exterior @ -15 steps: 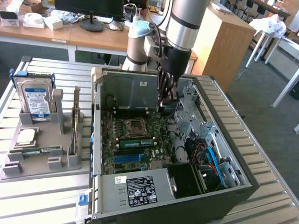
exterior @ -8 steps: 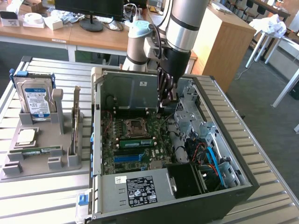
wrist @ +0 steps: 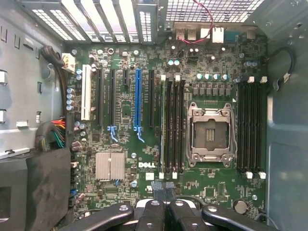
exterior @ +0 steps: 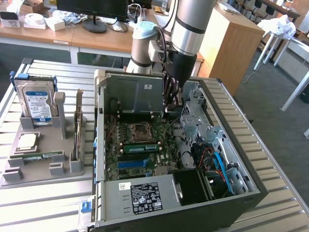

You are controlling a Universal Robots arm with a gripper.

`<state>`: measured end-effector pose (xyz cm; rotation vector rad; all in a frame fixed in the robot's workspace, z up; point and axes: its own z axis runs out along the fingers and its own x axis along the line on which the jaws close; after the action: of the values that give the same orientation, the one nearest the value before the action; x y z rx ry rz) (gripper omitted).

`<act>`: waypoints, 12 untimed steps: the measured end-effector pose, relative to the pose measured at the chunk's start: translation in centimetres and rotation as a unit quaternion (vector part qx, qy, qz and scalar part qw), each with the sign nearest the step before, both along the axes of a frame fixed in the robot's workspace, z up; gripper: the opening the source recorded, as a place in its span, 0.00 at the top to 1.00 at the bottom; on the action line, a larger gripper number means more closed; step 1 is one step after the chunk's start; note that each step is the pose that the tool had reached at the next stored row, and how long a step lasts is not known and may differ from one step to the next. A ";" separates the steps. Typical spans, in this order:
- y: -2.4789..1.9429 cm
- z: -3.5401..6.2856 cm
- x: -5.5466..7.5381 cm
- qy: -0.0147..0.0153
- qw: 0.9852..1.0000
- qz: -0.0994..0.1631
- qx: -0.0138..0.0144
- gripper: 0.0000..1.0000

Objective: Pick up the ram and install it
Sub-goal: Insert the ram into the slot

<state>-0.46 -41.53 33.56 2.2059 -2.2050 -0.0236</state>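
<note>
Ram: the ram stands on edge in the bank of slots just beside the processor socket. It appears to be in the slot farthest from the socket, and it lies parallel to the socket.
Jaws: the gripper has its jaws pressed together, pinching nothing. It hangs above the motherboard, near the socket and apart from the ram.
Handling: judged light, thin and stiff, but fragile. A hard squeeze or a twist could crack it or bend the slot.
Where to hold: across its flat faces near the top edge, keeping off the contact edge. Any downward push should be even along the top edge.
Hidden: the contact edge is buried in the slot. The end latches are too small to tell whether they have clipped. How deep it sits cannot be judged.
Unclear: a thin green strip lies on the grey rack, well apart from the socket. I cannot tell whether it is another stick.
</note>
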 end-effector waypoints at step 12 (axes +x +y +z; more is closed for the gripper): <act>0.00 -0.48 0.0 0.000 1.000 0.000 0.000 0.90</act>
<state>-0.46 -41.53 33.07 2.2059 -2.2050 -0.0235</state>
